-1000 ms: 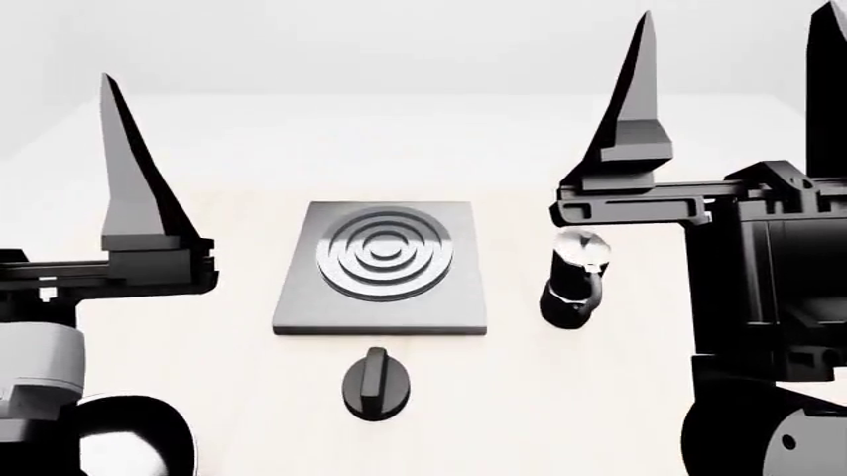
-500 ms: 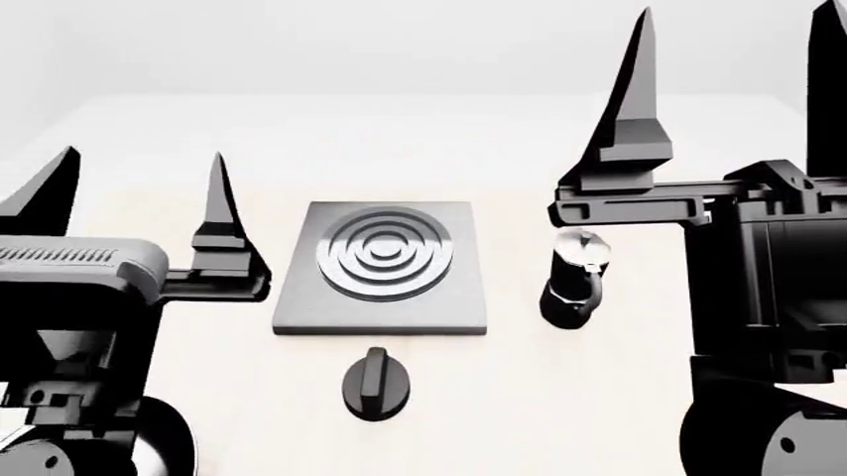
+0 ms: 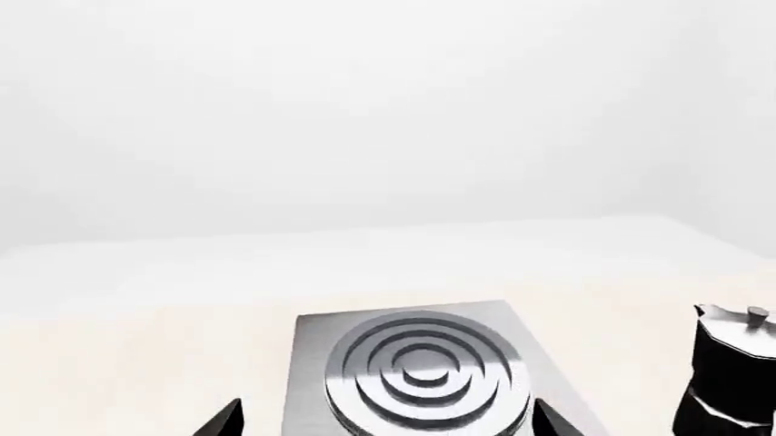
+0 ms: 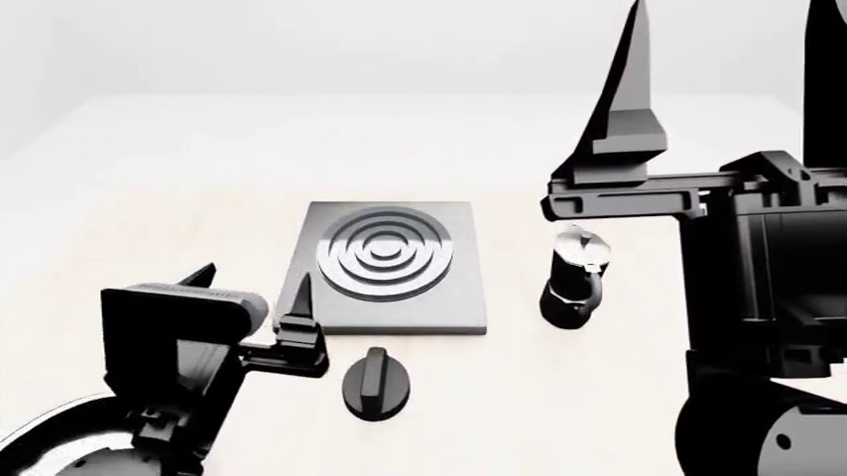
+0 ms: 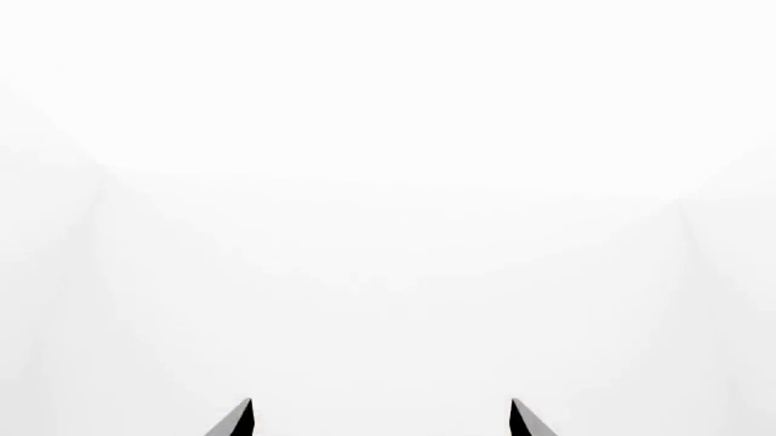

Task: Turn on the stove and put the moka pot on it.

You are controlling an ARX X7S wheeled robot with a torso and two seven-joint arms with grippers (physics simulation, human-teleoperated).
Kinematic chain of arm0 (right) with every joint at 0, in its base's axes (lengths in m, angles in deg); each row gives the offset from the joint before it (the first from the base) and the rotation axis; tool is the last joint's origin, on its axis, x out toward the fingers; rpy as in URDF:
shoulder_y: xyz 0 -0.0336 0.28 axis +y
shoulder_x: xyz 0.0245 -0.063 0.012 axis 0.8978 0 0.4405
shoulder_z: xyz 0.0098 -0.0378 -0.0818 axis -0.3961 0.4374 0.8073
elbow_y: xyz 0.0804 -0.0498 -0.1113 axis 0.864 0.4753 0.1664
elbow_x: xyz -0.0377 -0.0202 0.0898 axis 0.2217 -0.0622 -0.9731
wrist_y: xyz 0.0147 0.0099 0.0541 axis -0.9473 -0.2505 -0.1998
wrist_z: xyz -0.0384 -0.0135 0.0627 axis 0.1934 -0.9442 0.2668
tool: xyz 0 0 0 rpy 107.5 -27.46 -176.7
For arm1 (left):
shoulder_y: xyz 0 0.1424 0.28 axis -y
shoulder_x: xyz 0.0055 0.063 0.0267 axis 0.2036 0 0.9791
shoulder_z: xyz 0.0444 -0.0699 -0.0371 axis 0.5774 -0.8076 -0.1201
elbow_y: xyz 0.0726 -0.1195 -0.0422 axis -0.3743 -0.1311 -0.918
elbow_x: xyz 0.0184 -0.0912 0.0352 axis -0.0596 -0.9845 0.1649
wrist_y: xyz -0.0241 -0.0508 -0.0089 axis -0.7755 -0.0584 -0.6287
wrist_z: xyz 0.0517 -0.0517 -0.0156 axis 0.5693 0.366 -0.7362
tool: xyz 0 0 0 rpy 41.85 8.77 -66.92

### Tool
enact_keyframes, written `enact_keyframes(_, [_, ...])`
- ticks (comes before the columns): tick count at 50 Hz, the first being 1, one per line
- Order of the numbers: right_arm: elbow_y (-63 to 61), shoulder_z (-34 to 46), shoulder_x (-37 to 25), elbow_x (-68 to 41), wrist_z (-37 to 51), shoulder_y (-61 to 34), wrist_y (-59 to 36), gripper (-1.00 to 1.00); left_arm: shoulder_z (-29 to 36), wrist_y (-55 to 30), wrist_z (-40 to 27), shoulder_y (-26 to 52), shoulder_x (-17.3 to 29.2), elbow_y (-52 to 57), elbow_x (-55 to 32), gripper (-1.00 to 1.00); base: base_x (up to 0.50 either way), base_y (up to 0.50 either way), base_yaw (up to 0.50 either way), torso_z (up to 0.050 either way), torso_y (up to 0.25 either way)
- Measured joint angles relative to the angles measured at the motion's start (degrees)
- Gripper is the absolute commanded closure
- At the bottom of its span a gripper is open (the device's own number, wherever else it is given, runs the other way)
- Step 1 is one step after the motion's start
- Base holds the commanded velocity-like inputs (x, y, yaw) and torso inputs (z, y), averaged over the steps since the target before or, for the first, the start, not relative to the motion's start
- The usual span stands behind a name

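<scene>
Two things matter to me on this table: the stove and the moka pot. My left gripper hangs low just off the hotplate's near left corner, fingers spread with nothing between them, close beside the round black knob that sits apart in front of the plate. My right gripper is raised high, its two prongs wide apart and empty, and its wrist view shows only blank white. The pot stands upright on the table just right of the hotplate, not touching it, handle toward me as far as I can tell. I judge it rigid and fairly light, top-heavy for its narrow base, with a shiny silver lid that could slip; the black faceted body or the waist above it looks like the safer place to pinch, squarely so it stays level. The knob looks stiff, with a raised ridge that suits a two-finger twist. Whether the pot holds anything I cannot tell, as its lid is down. The burner rings are bare.
</scene>
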Motion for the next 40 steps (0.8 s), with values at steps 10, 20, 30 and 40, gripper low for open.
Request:
enact_keyframes(10, [0.0,0.1,0.0,-0.1,0.3,0.8,0.4,-1.00,1.6,1.0,0.1,-4.1,0.0,-4.8,-2.6,-1.00,0.00,0.00,0.00,0.000,0.000])
enact_keyframes(20, [0.0,0.1,0.0,-0.2,0.4,1.2,0.7,-1.00,4.4,3.7,-0.3,-8.0,-0.1,-9.5,-4.5,-1.00,0.00,0.00,0.00,0.000,0.000])
enact_keyframes(30, [0.0,0.6,0.0,-0.1,0.5,0.6,0.2,-1.00,6.1,5.5,-1.0,-9.4,0.2,-12.7,-6.2,-1.00,0.00,0.00,0.00,0.000,0.000])
enact_keyframes(40, [0.0,0.6,0.0,-0.2,0.4,0.5,0.0,-1.00,8.1,7.0,-2.0,-9.0,0.4,-16.1,-7.4,-1.00,0.00,0.00,0.00,0.000,0.000])
